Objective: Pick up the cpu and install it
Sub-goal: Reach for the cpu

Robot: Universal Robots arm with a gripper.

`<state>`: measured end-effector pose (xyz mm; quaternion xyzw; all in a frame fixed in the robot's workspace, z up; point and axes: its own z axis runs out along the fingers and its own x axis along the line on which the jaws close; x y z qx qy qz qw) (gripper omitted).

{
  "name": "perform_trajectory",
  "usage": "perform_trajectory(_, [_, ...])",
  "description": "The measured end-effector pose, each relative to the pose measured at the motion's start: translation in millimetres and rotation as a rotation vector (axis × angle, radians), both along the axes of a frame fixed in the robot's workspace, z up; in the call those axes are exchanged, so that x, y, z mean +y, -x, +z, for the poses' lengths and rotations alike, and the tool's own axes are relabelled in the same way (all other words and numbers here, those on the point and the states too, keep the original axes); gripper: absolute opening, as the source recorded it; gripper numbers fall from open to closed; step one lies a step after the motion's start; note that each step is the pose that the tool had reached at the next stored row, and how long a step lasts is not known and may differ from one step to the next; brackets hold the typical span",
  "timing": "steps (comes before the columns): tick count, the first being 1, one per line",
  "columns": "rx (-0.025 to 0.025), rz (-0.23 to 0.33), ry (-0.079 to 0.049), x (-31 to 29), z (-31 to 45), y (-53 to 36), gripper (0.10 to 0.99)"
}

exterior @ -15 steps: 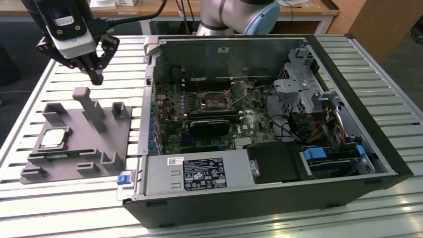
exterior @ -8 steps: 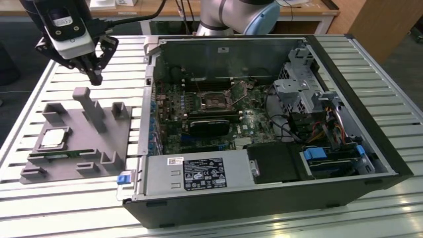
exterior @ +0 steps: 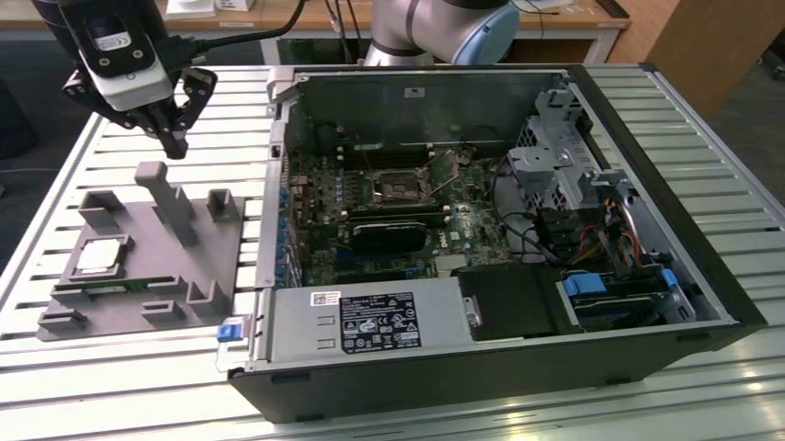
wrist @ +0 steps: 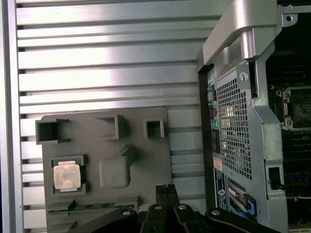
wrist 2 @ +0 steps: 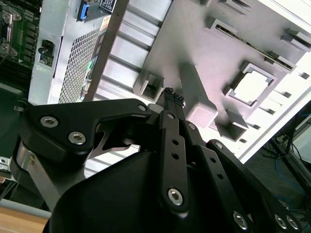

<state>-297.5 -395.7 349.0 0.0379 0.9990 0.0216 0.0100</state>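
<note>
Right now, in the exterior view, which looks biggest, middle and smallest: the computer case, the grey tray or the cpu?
1. computer case, by far the largest.
2. grey tray, clearly smaller.
3. cpu, a little square sitting in that tray.

Both wrist views above grey tray [wrist: 150,160]

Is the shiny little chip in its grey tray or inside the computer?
In the tray. The cpu lies flat in one of its square pockets; the gripper hangs above, not touching it.
</note>
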Motion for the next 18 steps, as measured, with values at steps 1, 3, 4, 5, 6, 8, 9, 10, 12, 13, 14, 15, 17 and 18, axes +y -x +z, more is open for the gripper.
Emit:
perform_trajectory(1, [0.0000,0.000,0.000,0.0,-0.1,0.4,0.114])
perform_trajectory(3, [0.0001,0.000,0.000,0.0,-0.3,1.1,0.114])
perform_trajectory(4, [0.0000,0.000,0.000,0.0,-0.5,1.4,0.114])
perform_trajectory(5, [0.0000,0.000,0.000,0.0,-0.6,1.7,0.114])
perform_trajectory(6, [0.0001,0.000,0.000,0.0,-0.6,2.0,0.114])
perform_trajectory(8, [0.0001,0.000,0.000,0.0,-0.9,2.6,0.114])
perform_trajectory(9, [0.0001,0.000,0.000,0.0,-1.0,2.9,0.114])
perform_trajectory(10, [0.0001,0.000,0.000,0.0,-1.1,3.2,0.114])
perform_trajectory(12, [0.0001,0.000,0.000,0.0,-1.3,3.8,0.114])
perform_trajectory(13, [0.0001,0.000,0.000,0.0,-1.4,4.0,0.114])
perform_trajectory(14, [0.0002,0.000,0.000,0.0,-1.5,4.3,0.114])
perform_trajectory(15, [0.0002,0.000,0.000,0.0,-1.6,4.6,0.114])
perform_trajectory(17, [0.0002,0.000,0.000,0.0,-1.9,5.1,0.114])
perform_trajectory(18, [0.0002,0.000,0.000,0.0,-2.0,5.4,0.114])
